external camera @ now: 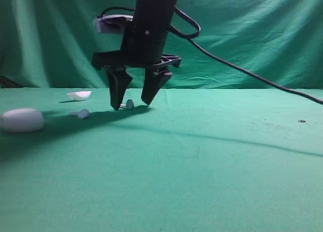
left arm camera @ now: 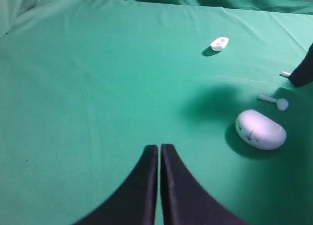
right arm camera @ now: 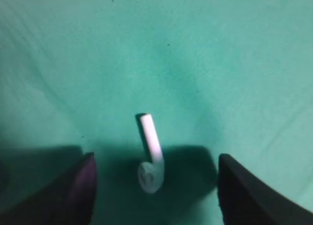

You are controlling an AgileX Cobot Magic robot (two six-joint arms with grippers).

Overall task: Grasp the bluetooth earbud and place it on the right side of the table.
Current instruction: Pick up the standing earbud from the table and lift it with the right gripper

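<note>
A small white bluetooth earbud [external camera: 129, 105] lies on the green table [external camera: 202, 166], between the fingers of my right gripper [external camera: 131, 106]. That gripper is open, its tips down at the cloth on either side. In the right wrist view the earbud [right arm camera: 150, 159] lies head towards the camera and stem away, between the two dark fingers [right arm camera: 73, 191]; neither touches it. A second, similar earbud [external camera: 81, 113] lies to the left. My left gripper [left arm camera: 159, 147] is shut and empty, above bare cloth, out of the exterior view.
A white oval case [external camera: 21, 119] lies at the far left, also in the left wrist view [left arm camera: 260, 129]. A white shallow shell [external camera: 79, 95] lies behind the second earbud. A black cable [external camera: 252, 74] runs right from the arm. A small dark speck [external camera: 301, 121] is at the right.
</note>
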